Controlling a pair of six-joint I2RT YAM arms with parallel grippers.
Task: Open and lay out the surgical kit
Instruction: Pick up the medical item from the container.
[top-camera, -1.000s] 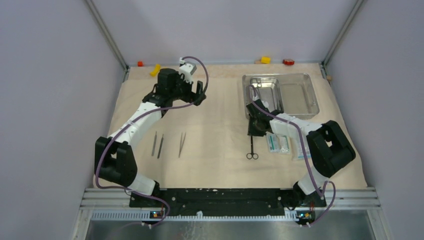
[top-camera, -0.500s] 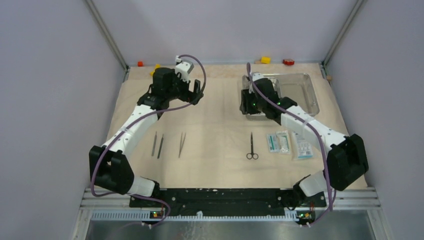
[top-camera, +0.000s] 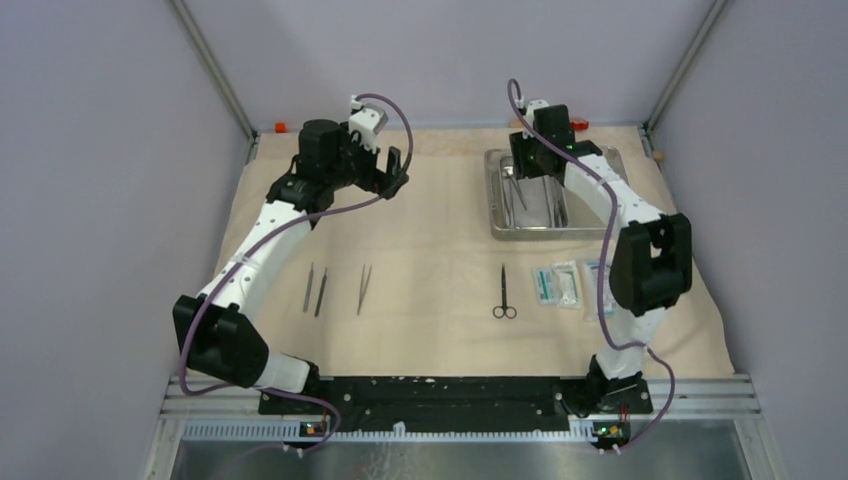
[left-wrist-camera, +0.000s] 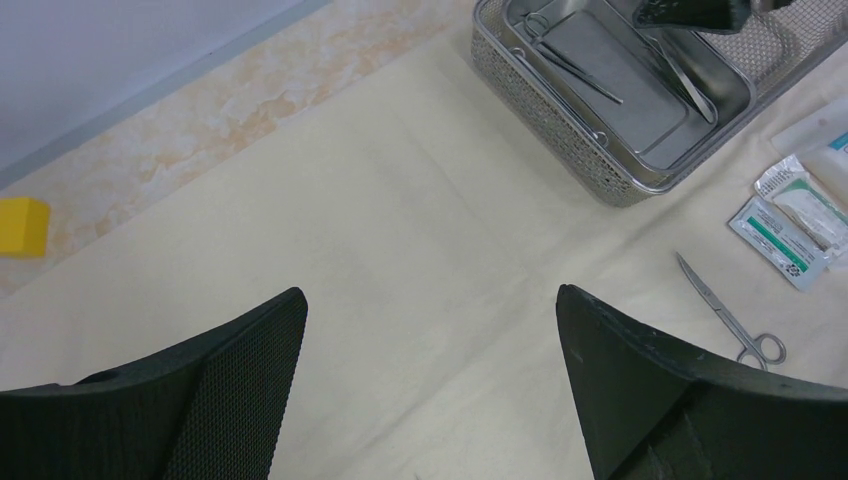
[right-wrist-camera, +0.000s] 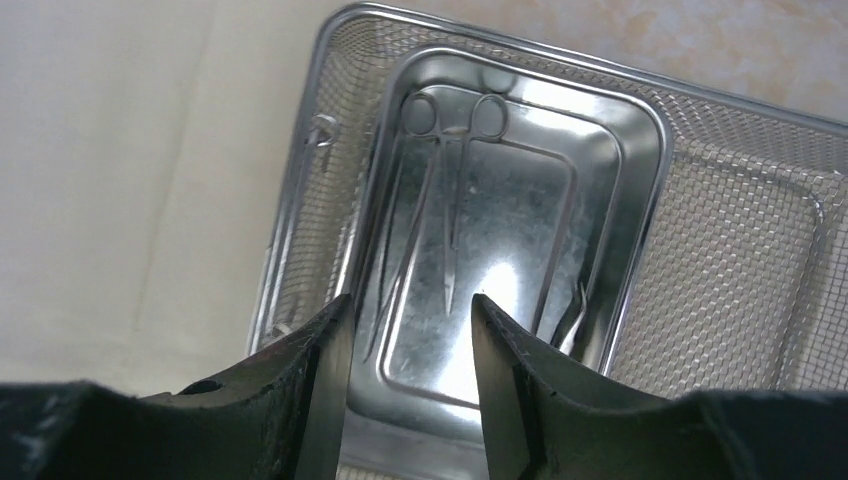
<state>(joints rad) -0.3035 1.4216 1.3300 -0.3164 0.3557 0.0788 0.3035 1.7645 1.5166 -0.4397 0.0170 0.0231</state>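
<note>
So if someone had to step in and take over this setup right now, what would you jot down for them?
Left gripper: open, empty, above the cloth wrap on the far left side.
Right gripper: open, empty, hanging over the steel tray.
Done: the cloth wrap is spread flat. On it lie the scissors, three slim tweezers or forceps in a row to their left, and sealed packets to their right.
Left: several instruments lie in the tray, among them a ring-handled instrument. They probably need lifting out and setting on the cloth.
</note>
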